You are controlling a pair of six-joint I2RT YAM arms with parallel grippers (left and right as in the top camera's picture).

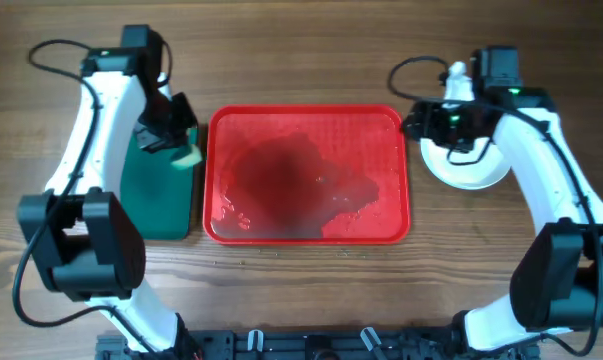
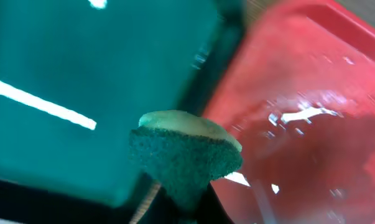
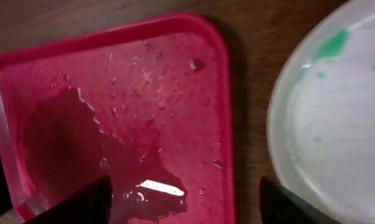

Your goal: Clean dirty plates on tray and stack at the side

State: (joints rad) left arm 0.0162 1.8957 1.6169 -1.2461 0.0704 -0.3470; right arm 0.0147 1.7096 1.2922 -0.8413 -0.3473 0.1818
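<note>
1. Overhead: the left gripper (image 1: 179, 148) is seen clamped on a sponge (image 1: 189, 157), held over the line where the dark green tray (image 1: 151, 205) meets the red tray (image 1: 376, 135). A film of water (image 1: 291, 185) is spread over the red tray's floor. The right gripper (image 1: 428, 122) is placed above the left edge of a plate (image 1: 473, 175), which lies on the table (image 1: 301, 290) just right of the red tray. Its opening cannot be told from here, and the plate is partly covered by the arm.
2. Left wrist: the sponge (image 2: 184, 155) is gripped by its lower end, dark green scouring face forward. The fingers are cut off at the bottom edge – and the picture is blurred.
3. Right wrist: the fingertips (image 3: 87, 199) are spread wide, with nothing held between them. The plate (image 3: 336, 130), smeared green, is cut off at the right – whether others lie under it cannot be told.
</note>
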